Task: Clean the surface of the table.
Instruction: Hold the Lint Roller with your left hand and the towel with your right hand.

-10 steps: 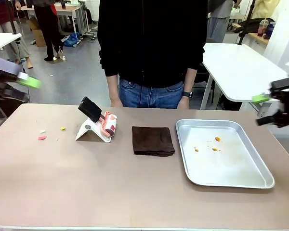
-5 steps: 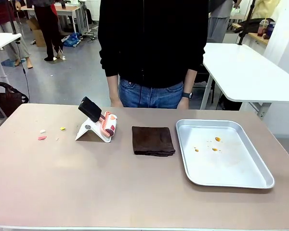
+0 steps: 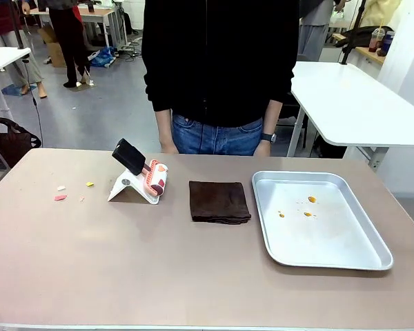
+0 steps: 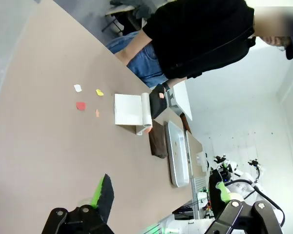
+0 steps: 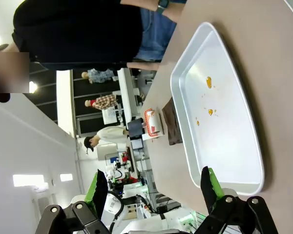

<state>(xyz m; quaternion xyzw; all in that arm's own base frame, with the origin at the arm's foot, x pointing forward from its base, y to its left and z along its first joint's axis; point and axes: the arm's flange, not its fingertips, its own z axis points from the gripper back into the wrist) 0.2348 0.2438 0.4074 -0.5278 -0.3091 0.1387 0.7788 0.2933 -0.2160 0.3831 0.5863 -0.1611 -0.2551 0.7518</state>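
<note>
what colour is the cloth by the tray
The cloth is dark brown; the front view shows it best.

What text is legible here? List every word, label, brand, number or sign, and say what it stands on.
No text can be read in these pictures.
The brush on the table: pink and white pattern, no legible lettering.
The cup far behind: too small to read.
The cloth and the tray: no print to be seen.
</note>
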